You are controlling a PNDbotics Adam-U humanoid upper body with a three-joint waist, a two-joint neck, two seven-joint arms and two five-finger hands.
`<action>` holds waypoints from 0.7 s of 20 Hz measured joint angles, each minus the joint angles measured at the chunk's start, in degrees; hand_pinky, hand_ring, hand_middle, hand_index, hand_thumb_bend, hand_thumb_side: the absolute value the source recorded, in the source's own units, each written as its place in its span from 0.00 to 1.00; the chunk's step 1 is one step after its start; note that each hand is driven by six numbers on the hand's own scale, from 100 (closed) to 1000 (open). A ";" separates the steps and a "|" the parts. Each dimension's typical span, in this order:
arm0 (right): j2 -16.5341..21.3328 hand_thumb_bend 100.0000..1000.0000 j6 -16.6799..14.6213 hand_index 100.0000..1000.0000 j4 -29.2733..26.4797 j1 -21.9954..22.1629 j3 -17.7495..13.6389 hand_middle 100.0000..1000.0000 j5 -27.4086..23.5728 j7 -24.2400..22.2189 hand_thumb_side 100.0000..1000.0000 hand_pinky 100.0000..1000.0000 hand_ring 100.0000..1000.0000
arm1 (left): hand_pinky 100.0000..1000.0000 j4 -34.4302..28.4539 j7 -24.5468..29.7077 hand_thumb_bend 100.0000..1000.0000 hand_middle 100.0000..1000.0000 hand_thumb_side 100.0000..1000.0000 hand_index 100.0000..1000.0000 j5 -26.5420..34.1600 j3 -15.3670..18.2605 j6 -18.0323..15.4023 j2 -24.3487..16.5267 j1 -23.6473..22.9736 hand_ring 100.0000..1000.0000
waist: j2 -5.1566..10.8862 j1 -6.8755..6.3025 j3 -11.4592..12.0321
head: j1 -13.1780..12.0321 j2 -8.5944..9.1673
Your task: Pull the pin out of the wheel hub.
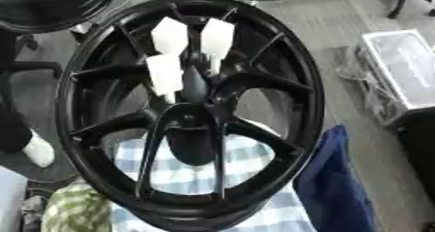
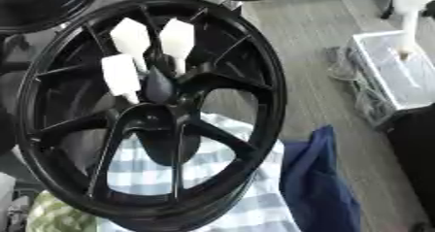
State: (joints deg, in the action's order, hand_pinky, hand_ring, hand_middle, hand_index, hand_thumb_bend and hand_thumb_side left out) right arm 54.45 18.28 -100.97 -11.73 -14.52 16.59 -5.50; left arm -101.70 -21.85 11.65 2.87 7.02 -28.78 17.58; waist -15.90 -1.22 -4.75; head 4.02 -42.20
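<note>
A large black wheel hub (image 1: pixel 297 71) with thin spokes stands tilted and fills most of both views. Three white, flat-headed pins sit among the upper spokes, their narrow ends pointing toward the hub's centre (image 1: pixel 193 88). One pin (image 1: pixel 170 34) is at the upper left and a second pin (image 1: pixel 217 38) is beside it on the right. The third pin (image 1: pixel 165 73) is lower on the left. My right hand shows only at the top right of the right eye view.
A blue-and-white checked cloth (image 1: pixel 191 175) lies under the wheel, with a dark blue cloth (image 1: pixel 331 182) to its right. A clear plastic box (image 1: pixel 408 66) stands on the floor at the right. Other black wheels (image 1: pixel 51 3) are behind, and a green patterned cloth (image 1: pixel 76 209) is at lower left.
</note>
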 measured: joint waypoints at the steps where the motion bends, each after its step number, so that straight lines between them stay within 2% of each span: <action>1: -0.56 0.46 -0.30 0.82 0.55 0.82 -0.65 0.78 0.89 -0.01 0.02 0.81 0.79 | 0.86 0.00 -0.04 1.00 0.81 0.50 0.76 0.00 0.10 -0.02 0.00 -0.01 0.75 | 0.00 0.00 -0.10 | -0.10 0.00; 2: -1.10 0.52 -0.74 0.85 1.09 1.51 -1.25 0.81 1.61 -0.12 0.11 0.83 0.84 | 0.86 0.00 -0.06 1.00 0.81 0.50 0.76 0.00 0.13 -0.04 0.00 -0.02 0.75 | 0.00 0.00 -0.18 | -0.19 0.00; 3: -1.60 0.56 -1.23 0.87 1.58 1.99 -1.84 0.83 2.16 -0.22 0.15 0.84 0.85 | 0.86 0.00 -0.08 1.00 0.81 0.50 0.76 0.00 0.14 -0.05 0.00 -0.04 0.75 | 0.00 0.00 -0.25 | -0.29 0.00; 4: -2.06 0.51 -1.71 0.88 2.07 2.31 -2.39 0.84 2.50 -0.20 0.24 0.84 0.88 | 0.86 0.00 -0.11 1.00 0.81 0.50 0.76 0.00 0.14 -0.06 0.00 -0.07 0.75 | 0.00 0.00 -0.29 | -0.37 0.00; 5: -2.48 0.48 -2.17 0.88 2.53 2.51 -2.94 0.84 2.64 0.01 0.29 0.84 0.88 | 0.86 0.00 -0.14 1.00 0.81 0.50 0.76 0.00 0.15 -0.07 0.00 -0.09 0.75 | 0.00 -0.01 -0.34 | -0.40 0.00; 7: -3.20 0.48 -2.87 0.88 3.48 2.65 -3.88 0.83 2.48 1.07 0.30 0.83 0.86 | 0.86 0.00 -0.24 1.00 0.81 0.50 0.76 0.00 0.16 -0.09 -0.01 -0.11 0.75 | 0.01 -0.01 -0.41 | -0.42 0.00; 9: -3.82 0.42 -3.00 0.84 4.32 2.52 -4.46 0.79 1.34 2.94 0.30 0.82 0.83 | 0.86 0.00 -0.27 1.00 0.81 0.50 0.76 0.00 0.16 -0.08 -0.01 -0.14 0.75 | 0.01 -0.04 -0.42 | -0.42 0.00; 11: -4.37 0.32 -2.47 0.81 4.69 1.78 -4.54 0.75 -1.08 5.69 0.31 0.80 0.79 | 0.86 0.00 -0.28 1.00 0.81 0.50 0.76 0.00 0.16 -0.07 -0.01 -0.18 0.75 | 0.03 -0.05 -0.35 | -0.41 0.00; 14: -5.12 0.14 -1.86 0.79 4.27 -0.12 -4.07 0.71 -7.44 11.17 0.33 0.79 0.75 | 0.86 0.00 -0.28 1.00 0.81 0.50 0.76 0.00 0.16 -0.07 -0.01 -0.18 0.75 | 0.06 -0.08 0.00 | -0.38 0.00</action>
State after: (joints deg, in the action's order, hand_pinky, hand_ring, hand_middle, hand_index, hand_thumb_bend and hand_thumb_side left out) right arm 49.32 16.43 -96.71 -11.85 -18.59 9.15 5.68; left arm -101.70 -22.13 11.65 3.03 6.95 -28.79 17.39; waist -15.84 -1.30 -4.76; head 3.64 -42.21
